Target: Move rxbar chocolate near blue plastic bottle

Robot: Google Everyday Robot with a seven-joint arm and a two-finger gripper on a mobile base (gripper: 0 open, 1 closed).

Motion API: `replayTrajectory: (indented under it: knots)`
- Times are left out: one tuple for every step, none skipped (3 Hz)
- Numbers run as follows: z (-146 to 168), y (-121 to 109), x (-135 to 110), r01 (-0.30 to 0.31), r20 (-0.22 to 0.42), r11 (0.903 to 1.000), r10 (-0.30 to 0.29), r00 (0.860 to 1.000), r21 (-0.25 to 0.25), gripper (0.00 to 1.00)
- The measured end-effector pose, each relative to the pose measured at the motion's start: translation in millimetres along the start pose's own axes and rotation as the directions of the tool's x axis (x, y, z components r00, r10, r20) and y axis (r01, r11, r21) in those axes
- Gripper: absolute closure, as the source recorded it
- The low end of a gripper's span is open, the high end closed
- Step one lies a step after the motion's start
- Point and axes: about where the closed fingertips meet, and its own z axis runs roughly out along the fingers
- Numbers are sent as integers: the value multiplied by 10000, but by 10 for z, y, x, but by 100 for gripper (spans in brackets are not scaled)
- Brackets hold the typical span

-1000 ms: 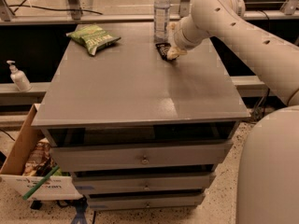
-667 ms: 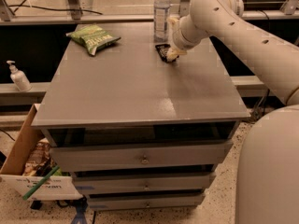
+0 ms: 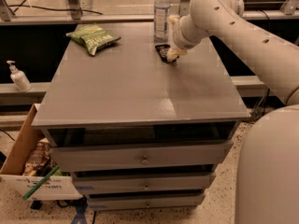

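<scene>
The gripper (image 3: 173, 55) is resting at the rxbar chocolate (image 3: 162, 50), which is lying on the surface (image 3: 131, 92) just in front of the blue plastic bottle (image 3: 161, 10). It is open, not clamping. Any release is best done low, clear of the bottle.

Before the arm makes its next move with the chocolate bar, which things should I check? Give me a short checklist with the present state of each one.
1. Gripper at the rxbar chocolate: ok, it is down at the bar's right end.
2. Bar flat on the table: ok.
3. Bar near the blue plastic bottle: ok, it lies just in front of the bottle, apart from it.
4. Bottle upright: ok.
5. Gripper's hold on the bar: none, the gripper is open.
6. Green chip bag out of the way: ok, it lies at the far left corner.
</scene>
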Motion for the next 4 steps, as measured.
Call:
replayTrajectory:
  knots:
    - [-3,-3,-1,1,0,10000,-1,10000,1,17]
    - [-17,-16,-6,1,1,10000,-1,10000,2,41]
    - [-253,-108,-159,251,233,9980,-265,9994,578,64]
    - [-568,-229,-362,543,521,9906,-612,9968,1258,87]
